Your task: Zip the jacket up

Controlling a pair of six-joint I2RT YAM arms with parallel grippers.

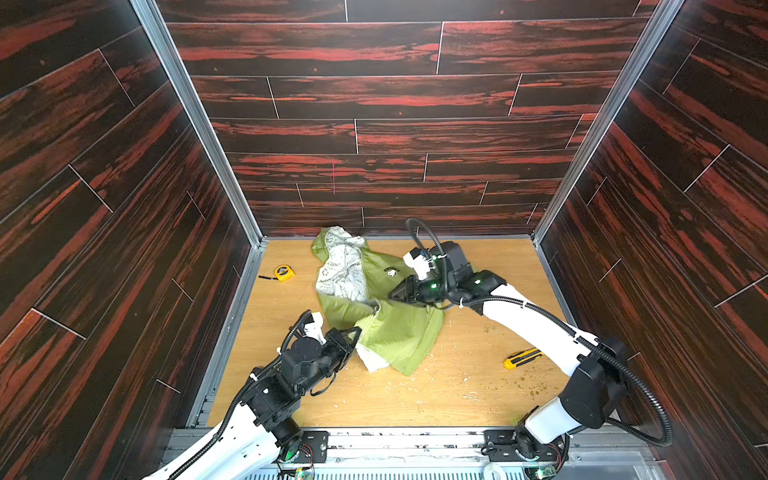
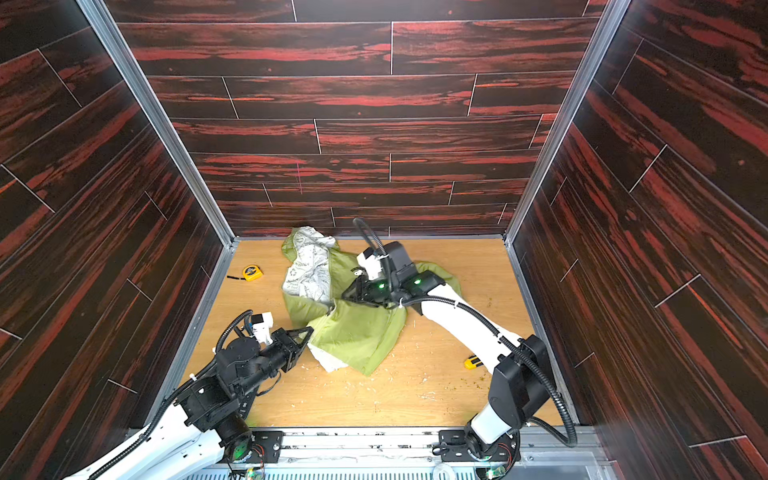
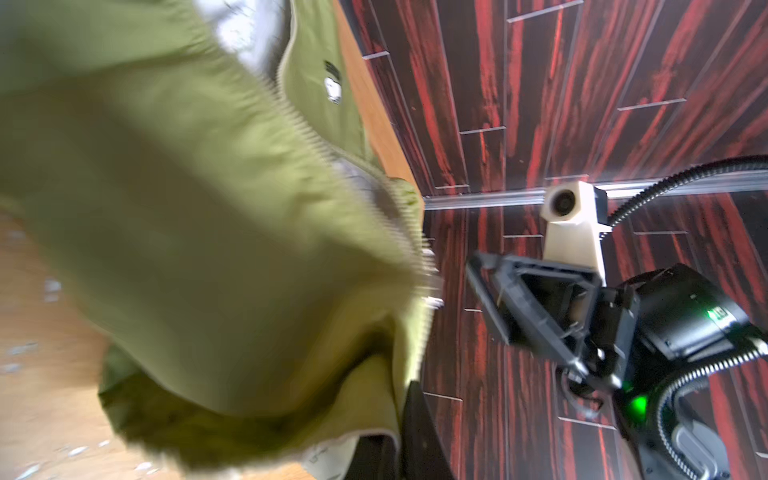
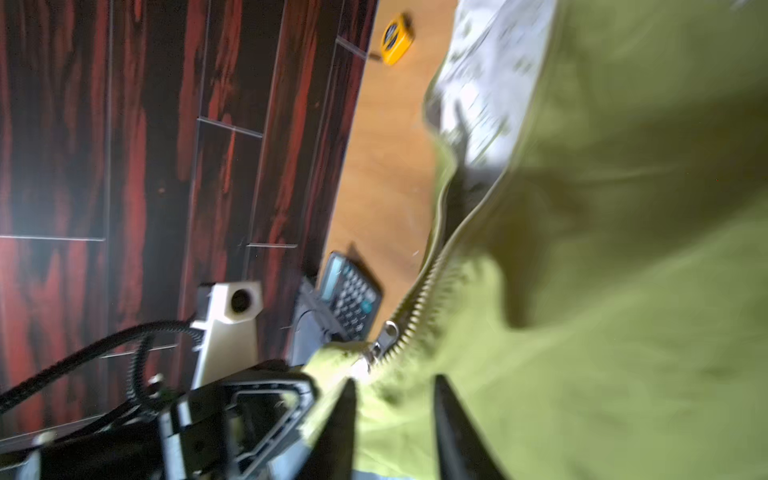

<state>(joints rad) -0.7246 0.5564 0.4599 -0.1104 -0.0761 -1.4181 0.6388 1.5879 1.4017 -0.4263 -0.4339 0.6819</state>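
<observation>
Two white-and-black robot arms work over a crumpled lime-green hooded windbreaker jacket (image 1: 395,332) that lies in the middle of a light wooden table (image 1: 415,399), its hood toward the back wall. The left arm (image 1: 307,361) has its jaws clamped on the jacket's hem at the near corner. The right arm (image 1: 532,316) reaches in over the chest, its jaws standing apart beside the cloth and gripping nothing. Seen from the right wrist, the small metal zipper slider (image 4: 387,334) sits low on the track, close to the pinched hem; blur hides whether the teeth beyond it are meshed. Higher up, in both top views, the front falls open on the white green-printed lining (image 1: 343,270). By the look of it, only a short first stretch is closed and most of the run to the collar is left. A yellow tape measure (image 1: 284,272) lies well apart to the left. A yellow-and-black utility knife (image 1: 521,358) rests near the right arm, and a dark calculator (image 4: 353,299) sits near the left arm.
</observation>
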